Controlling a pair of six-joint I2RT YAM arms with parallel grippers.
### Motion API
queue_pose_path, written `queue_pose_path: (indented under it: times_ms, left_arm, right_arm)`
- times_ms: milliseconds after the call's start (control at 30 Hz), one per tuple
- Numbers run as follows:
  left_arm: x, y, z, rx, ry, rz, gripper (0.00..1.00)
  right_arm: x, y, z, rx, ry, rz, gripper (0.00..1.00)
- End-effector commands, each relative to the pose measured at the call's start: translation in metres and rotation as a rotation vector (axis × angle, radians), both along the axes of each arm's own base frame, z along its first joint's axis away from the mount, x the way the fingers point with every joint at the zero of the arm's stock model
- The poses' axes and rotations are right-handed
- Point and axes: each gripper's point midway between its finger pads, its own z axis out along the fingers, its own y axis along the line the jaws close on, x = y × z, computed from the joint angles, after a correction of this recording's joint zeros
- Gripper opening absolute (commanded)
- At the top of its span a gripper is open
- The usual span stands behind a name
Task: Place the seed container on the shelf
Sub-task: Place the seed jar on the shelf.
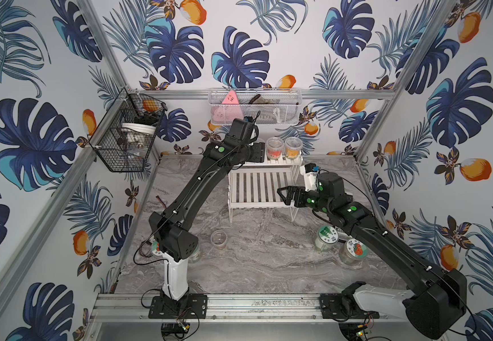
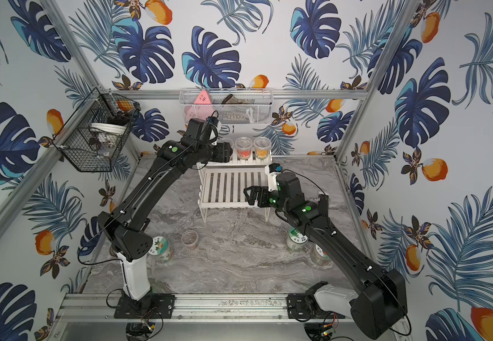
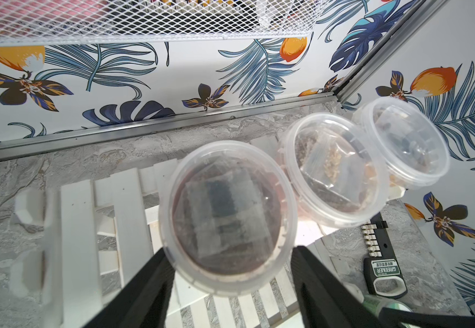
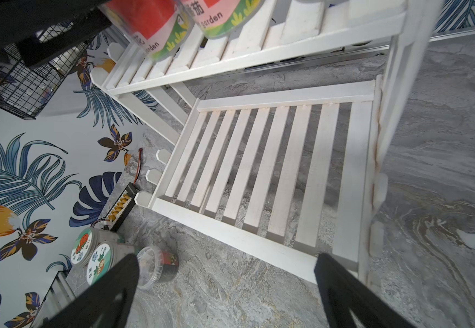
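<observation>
Clamping the clear lidded seed container (image 3: 227,215), the left gripper (image 3: 229,251) holds it at the upper tier of the white shelf (image 3: 77,227), just beside two other tubs (image 3: 336,170), while the right gripper (image 4: 226,258) hangs wide open and empty by the lower tier.

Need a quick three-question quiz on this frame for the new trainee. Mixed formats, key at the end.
1. True or false: the right gripper holds a tub.
2. Besides the tub in the left gripper, how many tubs stand on the shelf's top tier? A one, B two, C four.
3. Fill in: the pink thing lies in the white mesh ___.
Key: 1 false; 2 B; 3 basket.
</observation>
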Motion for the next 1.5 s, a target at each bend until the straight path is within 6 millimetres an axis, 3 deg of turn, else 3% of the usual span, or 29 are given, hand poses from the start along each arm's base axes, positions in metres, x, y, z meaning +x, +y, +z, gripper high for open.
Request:
queue_pose_path:
  times_ms: [0,367,467,600,733,900,1133,1267,1467]
  left_arm:
    - [-0.001,0.002,0.011,-0.017,-0.034,0.003,0.73]
    - [-0.015,0.011,0.021,0.000,-0.047,0.002,0.86]
    - [-0.033,0.022,0.026,0.014,-0.056,0.000,0.87]
    - [-0.072,0.044,0.022,0.037,-0.051,-0.002,0.87]
    - [-0.119,0.068,-0.001,0.063,-0.002,0.003,0.87]
    - [-0.173,0.106,-0.044,0.084,0.083,0.085,0.87]
    - [-0.231,0.145,-0.138,0.077,0.311,0.281,0.88]
    - [-0.244,0.153,-0.170,0.125,0.392,0.319,0.89]
    - [-0.237,0.145,-0.201,0.223,0.463,0.281,0.91]
  right_arm:
    - [0.002,-0.001,0.008,0.017,-0.025,-0.007,1.00]
    - [-0.002,-0.003,0.009,0.016,-0.026,-0.007,1.00]
    - [-0.010,0.003,0.009,0.038,-0.023,0.039,1.00]
    - [-0.029,0.017,0.009,0.081,-0.007,0.169,1.00]
    - [-0.049,0.031,0.007,0.138,0.041,0.280,1.00]
    - [-0.072,0.048,-0.017,0.109,0.095,0.337,1.00]
    - [-0.103,0.077,-0.050,0.018,0.154,0.403,1.00]
    - [-0.108,0.084,-0.063,0.012,0.188,0.403,1.00]
    - [-0.114,0.092,-0.078,0.034,0.244,0.411,1.00]
